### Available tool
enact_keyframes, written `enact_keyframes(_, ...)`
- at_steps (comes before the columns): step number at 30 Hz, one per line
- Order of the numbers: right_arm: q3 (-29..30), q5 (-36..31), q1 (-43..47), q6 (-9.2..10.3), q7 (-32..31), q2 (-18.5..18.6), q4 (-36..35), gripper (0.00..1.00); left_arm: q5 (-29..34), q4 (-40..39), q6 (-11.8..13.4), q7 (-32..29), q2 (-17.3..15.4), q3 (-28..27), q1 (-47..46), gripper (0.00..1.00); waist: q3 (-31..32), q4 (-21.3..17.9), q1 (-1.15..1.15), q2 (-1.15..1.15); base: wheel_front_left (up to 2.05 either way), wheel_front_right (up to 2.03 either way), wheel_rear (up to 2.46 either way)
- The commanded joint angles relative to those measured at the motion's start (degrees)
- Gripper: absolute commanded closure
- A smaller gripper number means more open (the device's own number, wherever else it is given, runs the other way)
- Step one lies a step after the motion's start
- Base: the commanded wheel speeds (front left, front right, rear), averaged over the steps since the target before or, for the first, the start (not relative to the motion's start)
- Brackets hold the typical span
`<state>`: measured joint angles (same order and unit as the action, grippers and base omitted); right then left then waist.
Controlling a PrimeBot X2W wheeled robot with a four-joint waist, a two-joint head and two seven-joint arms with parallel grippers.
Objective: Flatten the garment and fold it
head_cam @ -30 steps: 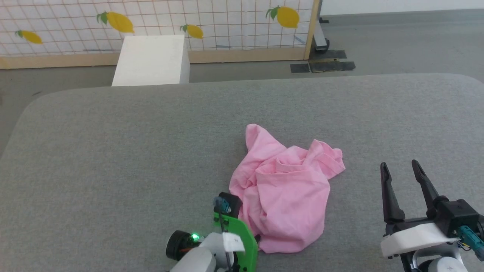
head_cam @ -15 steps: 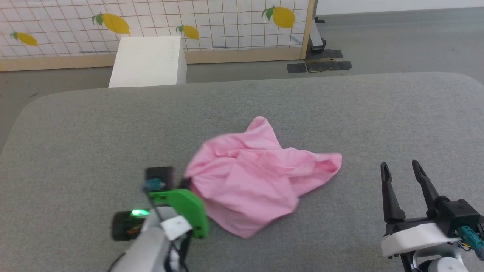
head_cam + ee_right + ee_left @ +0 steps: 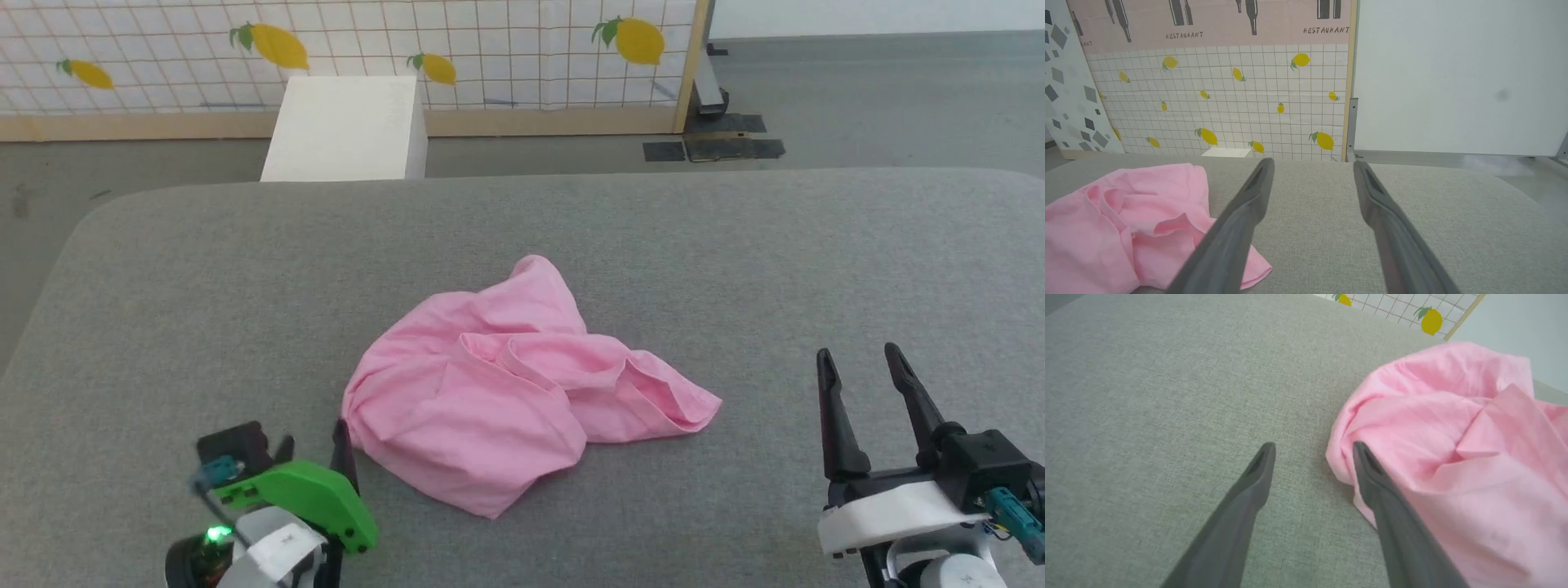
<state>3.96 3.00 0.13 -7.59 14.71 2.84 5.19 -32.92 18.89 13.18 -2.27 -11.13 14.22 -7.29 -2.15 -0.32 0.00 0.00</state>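
Nothing of the job was finished, as I judged it. The garment [image 3: 490, 392] lay in a loose heap near the middle of the grey tabletop [image 3: 245, 286], neither flat nor folded. Its nearest lobe bulged toward me at 6 o'clock. A doubled-over band ran across its middle and ended in an open, rolled lip at 3 o'clock. The far part rose to a crumpled peak at 12 o'clock. I could make out no hem, sleeve or neckline for certain, so the whole spreading came first, and every fold after it.

My left pincer [image 3: 1312, 446] hung low at about 8 o'clock from the heap, gaping wide with only bare tabletop between its fingers. In my left wrist view one finger lay along the cloth's rounded edge. Whether it touched the cloth I could not tell. It gripped nothing. I judged that edge the handiest place to take hold for pulling the cloth out.

My right pincer [image 3: 857, 353] stood at about 4 o'clock from the heap, well apart from it, fingers parted and pointing away from me, empty, level above the tabletop.

Beyond the tabletop's far edge, at 11 o'clock, a white box [image 3: 347, 126] stood on the floor, and behind it a gridded panel printed with lemons [image 3: 506, 49].
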Motion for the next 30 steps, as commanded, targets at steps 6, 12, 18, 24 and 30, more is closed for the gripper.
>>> enact_keyframes(6, -4.9, -1.0, -1.2, 0.1, -0.1, 0.0, -2.1, 0.0, 2.1, -5.8, -3.3, 16.3, 1.1, -3.1, 1.7, 0.0, -1.0, 2.1, 0.0, 0.0, 0.0, 0.0, 0.0)
enact_keyframes(12, -16.8, -0.6, -4.5, 0.1, -6.6, 0.0, -0.4, 0.0, 8.5, -13.4, -6.8, 17.2, 4.6, -9.3, 2.8, 0.0, -2.4, 3.8, 0.0, 0.0, 0.0, 0.0, 0.0)
enact_keyframes(18, -24.6, 0.3, -10.1, 0.1, -19.6, 0.0, 6.4, 0.0, 13.4, -16.9, -10.5, 17.3, 7.5, -13.5, 3.6, 0.0, -4.8, 5.7, 0.0, 0.0, 0.0, 0.0, 0.0)
enact_keyframes(24, -27.4, 1.7, -14.5, 0.1, -31.3, 0.1, 11.0, 0.0, 14.9, -17.8, -12.1, 17.3, 8.2, -14.8, 2.5, 0.0, -7.0, 7.9, 0.0, 0.0, 0.0, 0.0, 0.0)
enact_keyframes(30, -27.8, 2.4, -15.8, 0.1, -34.9, 0.4, 10.3, 1.0, 13.3, -17.6, -11.0, 17.3, 8.2, -13.6, 2.1, 0.0, -7.8, 9.2, 0.0, 0.0, 0.0, 0.0, 0.0)
